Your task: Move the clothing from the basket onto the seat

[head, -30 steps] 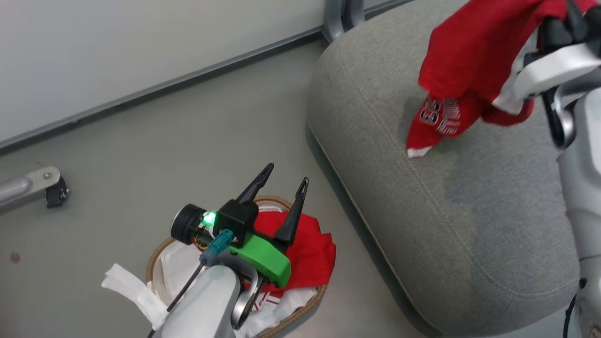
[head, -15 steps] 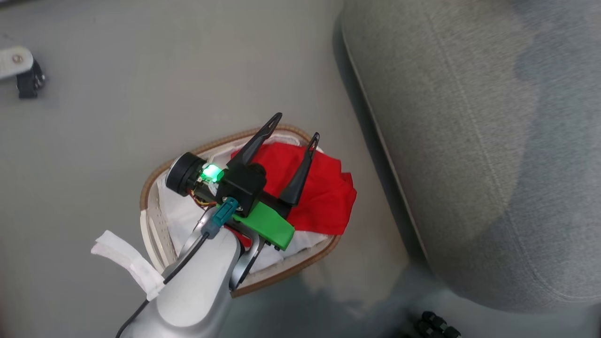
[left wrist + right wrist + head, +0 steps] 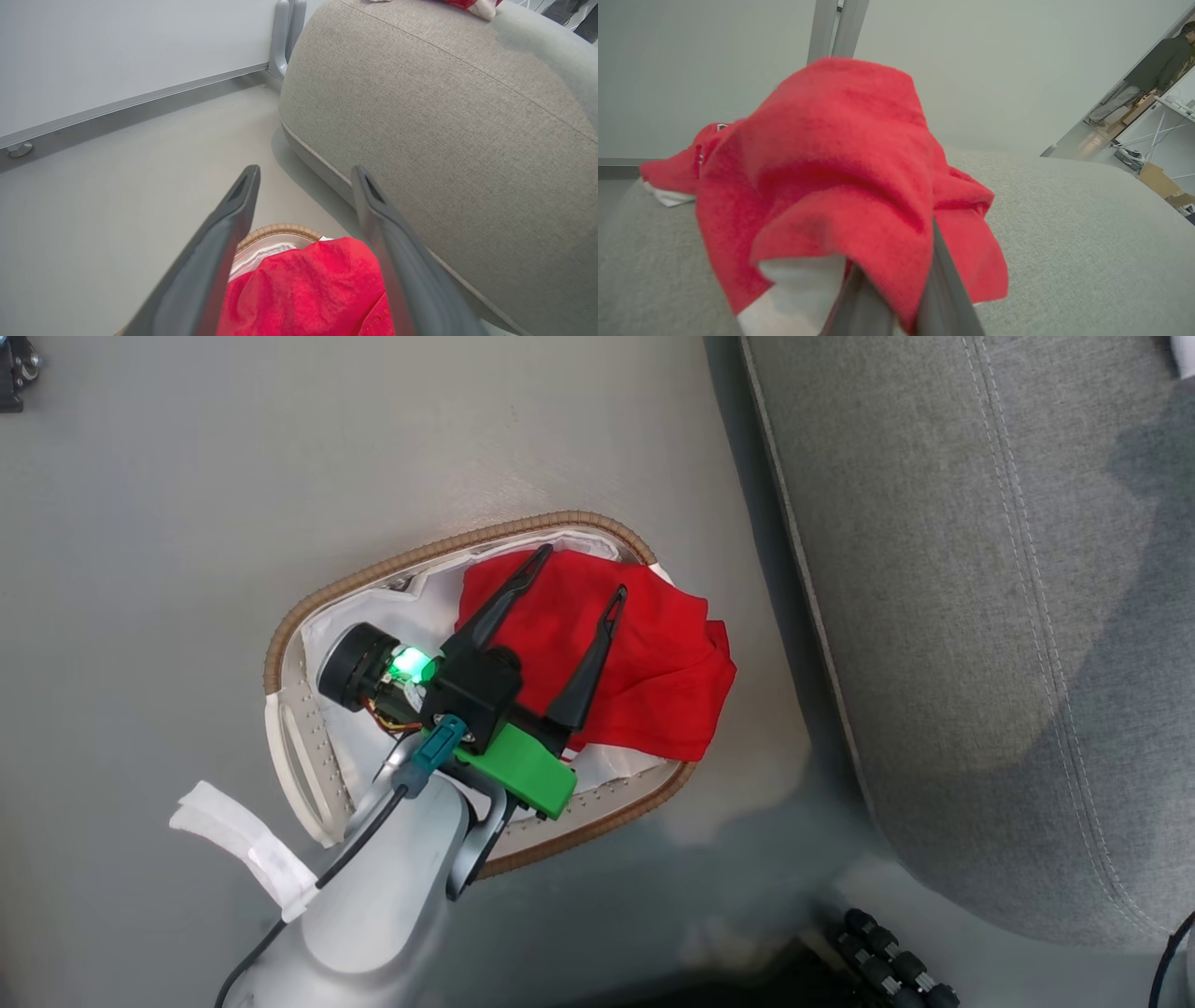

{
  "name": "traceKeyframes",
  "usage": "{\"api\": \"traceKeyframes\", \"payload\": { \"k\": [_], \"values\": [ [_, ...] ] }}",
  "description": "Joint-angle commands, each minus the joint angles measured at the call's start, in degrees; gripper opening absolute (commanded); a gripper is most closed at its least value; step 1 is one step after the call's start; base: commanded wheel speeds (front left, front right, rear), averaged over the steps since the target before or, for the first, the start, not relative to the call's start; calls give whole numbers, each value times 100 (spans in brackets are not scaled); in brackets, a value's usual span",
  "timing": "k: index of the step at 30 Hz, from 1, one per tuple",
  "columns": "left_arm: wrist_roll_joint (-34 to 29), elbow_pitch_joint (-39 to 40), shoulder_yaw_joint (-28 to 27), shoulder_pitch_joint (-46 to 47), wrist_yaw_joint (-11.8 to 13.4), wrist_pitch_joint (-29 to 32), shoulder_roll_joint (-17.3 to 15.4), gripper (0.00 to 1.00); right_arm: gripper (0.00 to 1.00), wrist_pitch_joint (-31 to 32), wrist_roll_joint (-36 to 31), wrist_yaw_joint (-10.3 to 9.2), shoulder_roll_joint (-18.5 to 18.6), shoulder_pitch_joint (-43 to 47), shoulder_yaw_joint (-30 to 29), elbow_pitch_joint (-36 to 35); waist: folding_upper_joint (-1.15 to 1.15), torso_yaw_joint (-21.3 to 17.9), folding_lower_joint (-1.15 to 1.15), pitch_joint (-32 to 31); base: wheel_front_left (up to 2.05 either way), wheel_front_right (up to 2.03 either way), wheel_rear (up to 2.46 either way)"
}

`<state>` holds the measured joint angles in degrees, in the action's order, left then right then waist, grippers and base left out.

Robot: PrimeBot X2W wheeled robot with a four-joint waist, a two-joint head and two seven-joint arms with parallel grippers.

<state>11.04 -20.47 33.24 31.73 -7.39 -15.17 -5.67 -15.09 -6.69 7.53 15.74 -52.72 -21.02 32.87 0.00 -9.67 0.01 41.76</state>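
Pale grey floor (image 3: 187, 523) carries the basket (image 3: 448, 543), an oval with a brown woven rim and a white liner (image 3: 364, 747). Right above the basket hangs the left hand (image 3: 583, 570), its two dark fingers spread wide with nothing between them. Under them a red jersey (image 3: 653, 672) lies crumpled in the basket, one fold spilling over the rim on the seat's side. Just beside the basket rises the grey seat (image 3: 980, 616). Up on it, farther from the basket, the right hand (image 3: 901, 298) is clenched on a second red jersey (image 3: 840, 154), which drapes over its fingers, one end resting on the cushion. Beyond stands a plain pale wall (image 3: 994, 70), and a person (image 3: 1157, 60) shows in a doorway. Against a second ago, the head camera has tipped downward, so the basket sits higher in its view. The left hand is still spread over the basket.
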Motion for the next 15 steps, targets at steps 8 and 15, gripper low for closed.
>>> {"api": "traceKeyframes", "payload": {
  "k": [8,15],
  "values": [
    [135,-58,-159,-4,-15,3,-73,100,100,-12,-96,-8,-160,558,-51,-163,0,-85,-1,-318,0,0,0],
    [219,-72,-366,-222,-15,3,30,100,100,-12,-28,-8,-198,1055,-115,-118,0,-9,-1,-847,0,0,0]
  ]
}}
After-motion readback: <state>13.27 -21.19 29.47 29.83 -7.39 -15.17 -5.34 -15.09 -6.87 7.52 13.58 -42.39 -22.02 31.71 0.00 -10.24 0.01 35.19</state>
